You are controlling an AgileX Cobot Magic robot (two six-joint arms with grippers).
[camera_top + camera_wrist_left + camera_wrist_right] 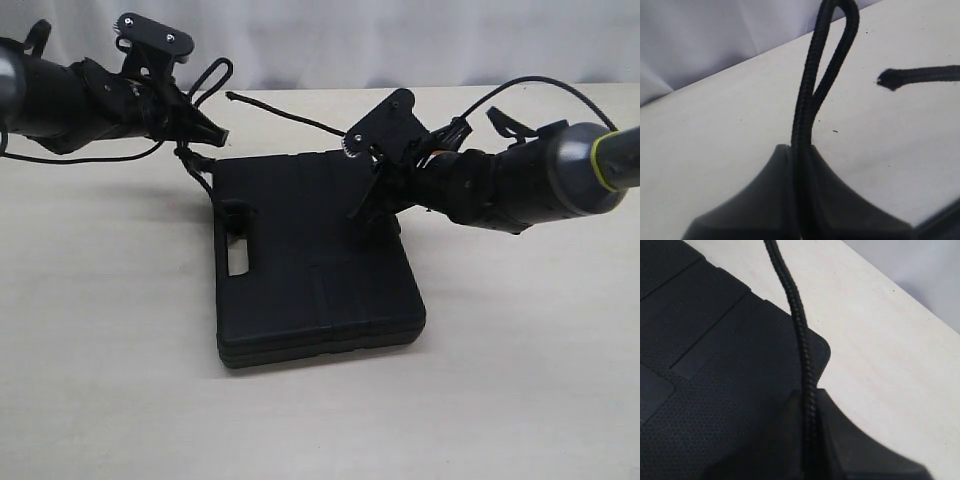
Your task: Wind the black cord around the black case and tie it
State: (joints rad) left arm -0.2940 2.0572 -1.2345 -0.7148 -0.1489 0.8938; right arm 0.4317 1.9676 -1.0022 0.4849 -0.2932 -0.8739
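cord (290, 115), black and braided, is pinched in both tools. left tool (215, 135) is clamped on a doubled stretch just off the far left corner of the black case (310, 270). in its wrist view the two strands rise from between the closed jaws as a narrow loop, and a cut cord end (890, 79) shows apart from that loop. right tool (368, 205) points down over the case's far right part, closed on a single strand that runs on past the case corner. the case lies flat on the counter (100, 320), handle slot (238, 262) toward the left arm.
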